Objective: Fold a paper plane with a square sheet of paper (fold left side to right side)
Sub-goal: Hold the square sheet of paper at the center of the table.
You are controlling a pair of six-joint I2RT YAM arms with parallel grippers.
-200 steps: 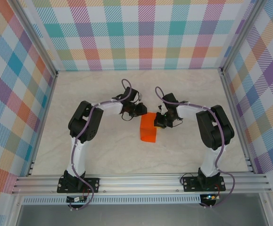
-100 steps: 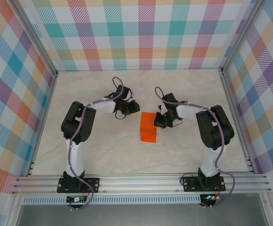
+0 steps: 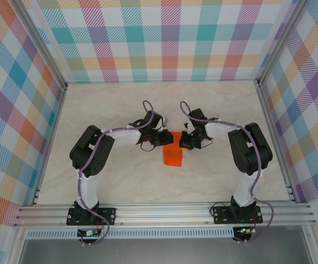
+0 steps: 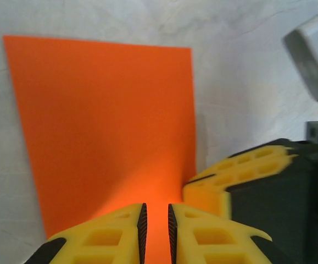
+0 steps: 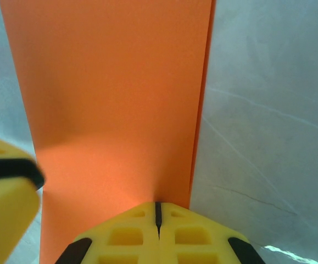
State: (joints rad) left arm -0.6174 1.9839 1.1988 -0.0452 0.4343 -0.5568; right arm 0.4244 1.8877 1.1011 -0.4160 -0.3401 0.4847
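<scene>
The square sheet of paper [image 3: 173,156] is bright orange and lies flat on the pale table as a narrow upright rectangle, with layered edges along its right side [image 5: 201,110]. My left gripper [image 3: 166,138] hovers low over the sheet's far left part; its jaws [image 4: 155,225] stand open by a narrow slit with orange paper [image 4: 104,121] showing through. My right gripper [image 3: 185,142] is shut, its tips [image 5: 158,212] resting on the paper [image 5: 115,99] near the far right edge. Each wrist view catches a yellow finger of the other gripper.
Plaid walls [image 3: 164,38] close in the table at the back and both sides. An aluminium rail [image 3: 164,212] runs along the near edge by the arm bases. Bare marble-look tabletop [image 3: 120,181] surrounds the paper.
The left gripper drew away to the left, then came back right and nearer, onto the paper's far left corner. The right gripper and the paper have stayed put.
</scene>
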